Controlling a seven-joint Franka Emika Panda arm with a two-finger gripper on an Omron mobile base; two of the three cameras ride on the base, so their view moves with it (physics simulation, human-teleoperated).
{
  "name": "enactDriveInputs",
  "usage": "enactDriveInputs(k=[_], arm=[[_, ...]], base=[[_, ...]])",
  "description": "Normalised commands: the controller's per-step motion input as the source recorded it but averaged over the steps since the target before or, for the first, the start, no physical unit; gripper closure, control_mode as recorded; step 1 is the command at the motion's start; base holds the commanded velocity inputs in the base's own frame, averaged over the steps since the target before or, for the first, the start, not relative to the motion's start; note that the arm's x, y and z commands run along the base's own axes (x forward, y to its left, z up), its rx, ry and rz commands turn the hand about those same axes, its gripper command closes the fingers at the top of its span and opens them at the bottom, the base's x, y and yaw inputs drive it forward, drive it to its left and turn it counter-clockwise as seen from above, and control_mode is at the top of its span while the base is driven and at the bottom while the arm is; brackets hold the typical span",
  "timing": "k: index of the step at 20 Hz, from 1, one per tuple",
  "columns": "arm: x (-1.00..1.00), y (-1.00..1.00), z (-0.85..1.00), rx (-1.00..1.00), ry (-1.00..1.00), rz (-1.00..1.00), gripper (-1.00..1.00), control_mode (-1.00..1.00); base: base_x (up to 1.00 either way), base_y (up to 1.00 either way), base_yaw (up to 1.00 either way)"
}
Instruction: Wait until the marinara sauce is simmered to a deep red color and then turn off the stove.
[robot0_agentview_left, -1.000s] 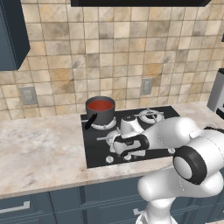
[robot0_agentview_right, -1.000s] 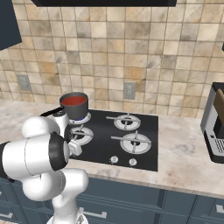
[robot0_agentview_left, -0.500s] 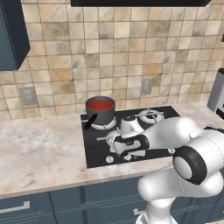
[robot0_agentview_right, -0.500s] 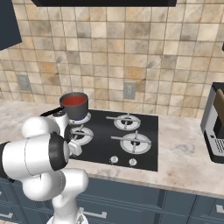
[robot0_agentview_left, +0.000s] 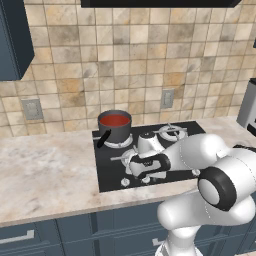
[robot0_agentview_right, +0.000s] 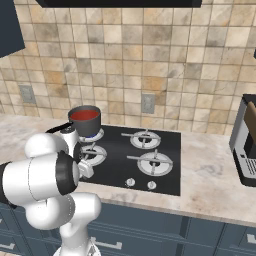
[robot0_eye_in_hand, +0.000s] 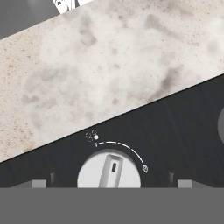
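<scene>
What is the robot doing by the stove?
A small saucepan of red marinara sauce sits on the back left burner of the black stove. The robot's arm is bent down low over the front edge of the stove, and its tool is open, hanging right over a round silver knob. It is not gripping the knob yet. It looks ready to turn the knob and switch off the heat.

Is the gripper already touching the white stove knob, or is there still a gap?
Apart. In the hand view the knob sits centred between the two finger tips, with dark stove glass visible on both sides, so the open gripper is not pressing it.
</scene>
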Motion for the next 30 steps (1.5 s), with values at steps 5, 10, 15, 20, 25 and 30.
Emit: enactDriveInputs(k=[5,10,15,20,25,30], arm=[[0.00,0.00,0.00,0.00,0.00,0.00,-1.00,-1.00],[0.00,0.00,0.00,0.00,0.00,0.00,-1.00,-1.00],[0.00,0.00,0.00,0.00,0.00,0.00,-1.00,-1.00],[0.00,0.00,0.00,0.00,0.00,0.00,-1.00,-1.00],[0.00,0.00,0.00,0.00,0.00,0.00,-1.00,-1.00],[0.00,0.00,0.00,0.00,0.00,0.00,-1.00,-1.00]], base=[[0.00,0.00,0.00],[0.00,0.00,0.00],[0.00,0.00,0.00],[0.00,0.00,0.00],[0.00,0.00,0.00],[0.00,0.00,0.00]])
